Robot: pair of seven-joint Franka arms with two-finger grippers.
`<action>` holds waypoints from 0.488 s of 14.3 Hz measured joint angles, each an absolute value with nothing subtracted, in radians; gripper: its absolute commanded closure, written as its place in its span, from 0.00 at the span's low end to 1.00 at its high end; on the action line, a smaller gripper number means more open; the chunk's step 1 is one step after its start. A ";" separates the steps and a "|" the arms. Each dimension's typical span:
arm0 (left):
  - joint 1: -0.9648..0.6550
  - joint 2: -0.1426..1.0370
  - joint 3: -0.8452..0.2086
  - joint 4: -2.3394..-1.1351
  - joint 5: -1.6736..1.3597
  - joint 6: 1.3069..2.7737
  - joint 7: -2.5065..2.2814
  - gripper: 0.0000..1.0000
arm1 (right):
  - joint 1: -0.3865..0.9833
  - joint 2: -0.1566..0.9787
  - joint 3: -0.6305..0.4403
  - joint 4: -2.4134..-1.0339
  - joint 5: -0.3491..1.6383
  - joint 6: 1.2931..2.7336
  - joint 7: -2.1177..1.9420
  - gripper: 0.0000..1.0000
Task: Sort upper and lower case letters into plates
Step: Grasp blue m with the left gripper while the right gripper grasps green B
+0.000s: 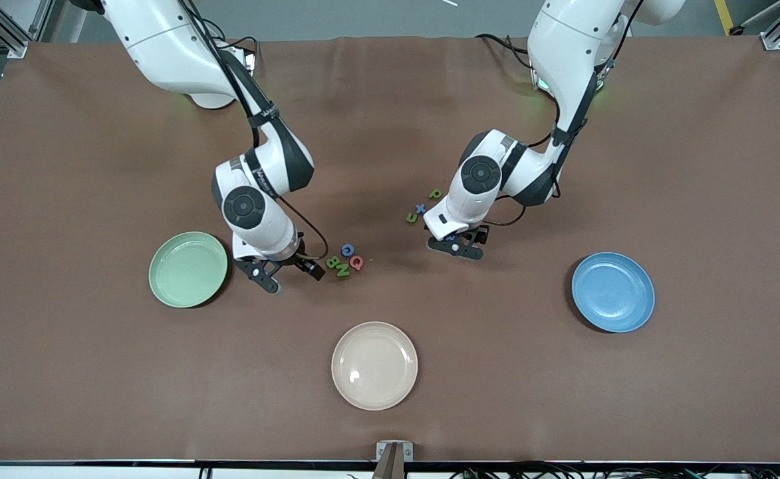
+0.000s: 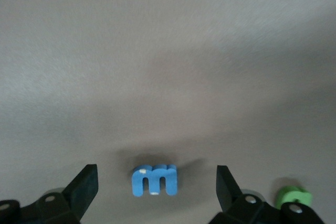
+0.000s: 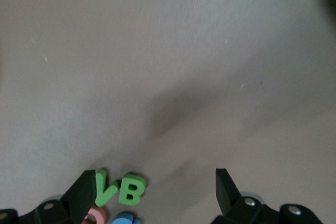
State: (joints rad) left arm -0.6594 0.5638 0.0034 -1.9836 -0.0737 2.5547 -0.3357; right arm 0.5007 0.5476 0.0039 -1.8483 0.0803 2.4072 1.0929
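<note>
We see a brown matte table [image 1: 390,412], flat apart from a faint crease near the arm bases. Three round shallow glossy plates sit on it: mint green plate [image 1: 188,269] toward the right arm's end, blue plate [image 1: 613,291] toward the left arm's end, cream plate [image 1: 374,364] between them and nearest the front camera.

The letters are chunky blocks with rounded edges. The capitals are clustered: green B [image 3: 131,189], green N [image 3: 105,188], blue G [image 1: 347,249], red Q [image 1: 356,263]. The lowercase green p [image 1: 435,193], blue x [image 1: 420,208] and green u [image 1: 411,217] lie beside the left arm's wrist.

Left gripper [image 2: 156,184] is low over the table, fingers spread wide and straddling blue m [image 2: 154,180], touching nothing. Right gripper [image 1: 290,273] is also spread wide and empty, just beside the capitals, between them and the mint plate.

We have bare table all round each plate, and all table edges are well apart from the letters.
</note>
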 measured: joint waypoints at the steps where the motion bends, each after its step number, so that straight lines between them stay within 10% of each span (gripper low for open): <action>1: -0.659 0.570 0.003 -1.988 -0.074 2.561 -0.336 0.02 | 0.514 0.556 0.004 -1.852 0.080 2.422 1.101 0.03; 7: -0.667 0.574 0.003 -1.994 -0.074 2.562 -0.358 0.19 | 0.543 0.609 0.002 -1.853 0.079 2.462 1.149 0.13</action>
